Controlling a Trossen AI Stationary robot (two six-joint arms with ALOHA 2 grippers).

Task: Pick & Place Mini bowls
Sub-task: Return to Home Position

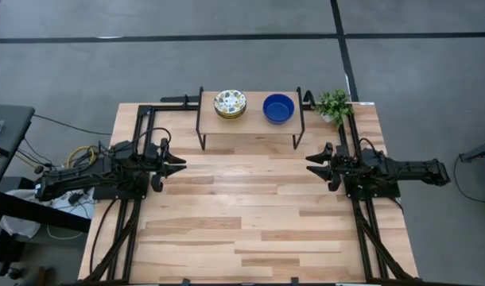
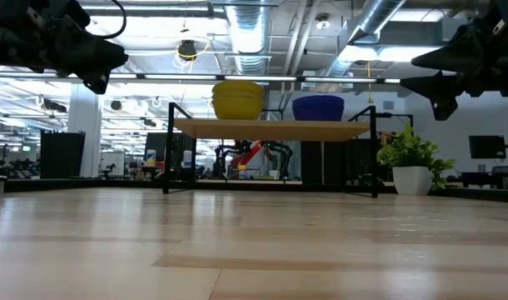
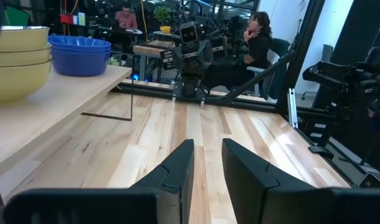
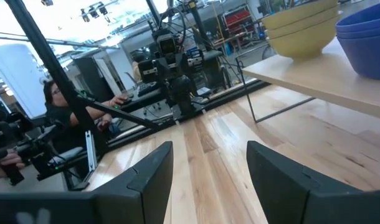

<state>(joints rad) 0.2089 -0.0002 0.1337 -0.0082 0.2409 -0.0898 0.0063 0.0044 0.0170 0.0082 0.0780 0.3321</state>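
Observation:
The mini bowls sit on a raised wooden shelf at the table's far middle. A stack of floral bowls with yellow outsides rests on its base beside stacked blue bowls. Both stacks also show in the wrist views: yellow, blue. My left gripper hovers open with a narrow gap over the table's left side. My right gripper hovers open over the right side. Both point at each other, raised above the table.
The shelf stands on thin black metal legs with open space beneath. A small green plant in a white pot stands at the table's far right corner. Black frame rails run along the table's sides. Bare wood lies between the grippers.

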